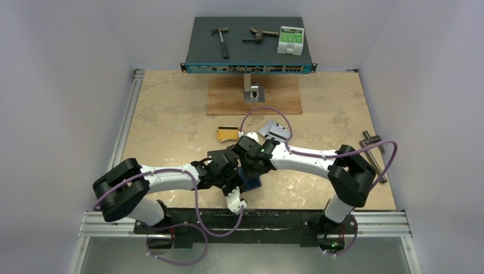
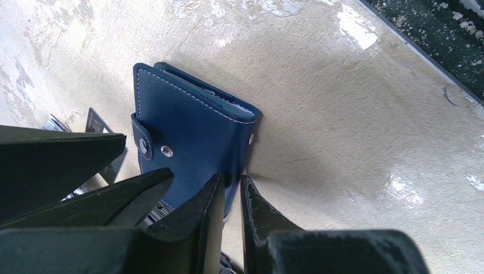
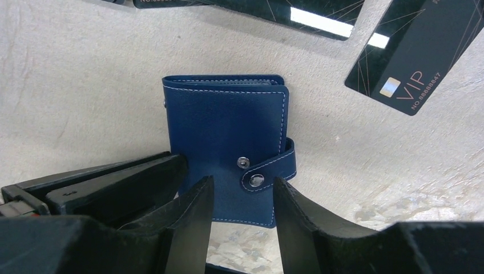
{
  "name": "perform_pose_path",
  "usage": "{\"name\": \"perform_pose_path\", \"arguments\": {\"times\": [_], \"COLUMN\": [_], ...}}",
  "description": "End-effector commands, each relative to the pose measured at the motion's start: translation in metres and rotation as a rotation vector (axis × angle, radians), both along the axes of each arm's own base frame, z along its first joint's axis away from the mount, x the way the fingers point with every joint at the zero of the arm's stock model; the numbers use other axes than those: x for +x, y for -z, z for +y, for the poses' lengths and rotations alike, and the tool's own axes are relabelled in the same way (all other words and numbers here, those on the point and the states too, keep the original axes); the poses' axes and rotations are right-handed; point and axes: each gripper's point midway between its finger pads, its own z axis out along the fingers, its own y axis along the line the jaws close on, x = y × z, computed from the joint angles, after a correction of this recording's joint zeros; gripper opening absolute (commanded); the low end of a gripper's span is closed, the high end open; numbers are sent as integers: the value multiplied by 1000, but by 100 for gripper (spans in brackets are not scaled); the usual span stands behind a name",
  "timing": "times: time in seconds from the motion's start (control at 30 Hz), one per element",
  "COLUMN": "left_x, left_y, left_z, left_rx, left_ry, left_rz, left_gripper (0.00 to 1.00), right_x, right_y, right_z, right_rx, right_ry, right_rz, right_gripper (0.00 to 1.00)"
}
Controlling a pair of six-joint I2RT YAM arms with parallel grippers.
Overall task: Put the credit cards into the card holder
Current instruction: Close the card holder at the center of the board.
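The navy card holder point(image 3: 228, 125) lies closed but unsnapped on the table, also in the left wrist view point(image 2: 194, 137) and partly hidden under both wrists in the top view point(image 1: 254, 182). My left gripper point(image 2: 231, 180) is nearly shut, pinching the holder's side edge. My right gripper point(image 3: 242, 191) is open, its fingers either side of the snap tab point(image 3: 257, 180). Three black cards point(image 3: 408, 51) lie just beyond the holder. A gold card point(image 1: 226, 132) and silver-grey cards point(image 1: 275, 132) lie farther back.
A network switch point(image 1: 249, 65) stands at the back with a hammer point(image 1: 220, 41), a metal tool point(image 1: 259, 35) and a white-green box point(image 1: 290, 39) on top. A wooden board point(image 1: 254, 96) lies before it. A metal tool point(image 1: 374, 149) lies at right.
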Motion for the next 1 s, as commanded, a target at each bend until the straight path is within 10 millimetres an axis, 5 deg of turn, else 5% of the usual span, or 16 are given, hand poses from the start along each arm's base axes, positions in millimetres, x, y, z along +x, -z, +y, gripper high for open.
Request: {"name": "perform_pose_path", "arguments": {"times": [0.0, 0.5, 0.77, 0.97], "left_x": [-17, -19, -21, -22], "left_y": [19, 16, 16, 15], "left_z": [22, 21, 22, 22], "left_rx": [113, 102, 104, 107], "left_ry": [9, -4, -11, -14], "left_rz": [72, 85, 99, 108], "left_gripper": [15, 15, 15, 15], "right_x": [3, 9, 13, 14], "right_y": [3, 8, -4, -13], "right_z": [-1, -12, -15, -19], "right_rx": [-44, -125, -118, -130], "right_ry": [-6, 4, 22, 27], "right_rz": [-29, -64, -103, -122], "right_gripper": [40, 27, 15, 15]}}
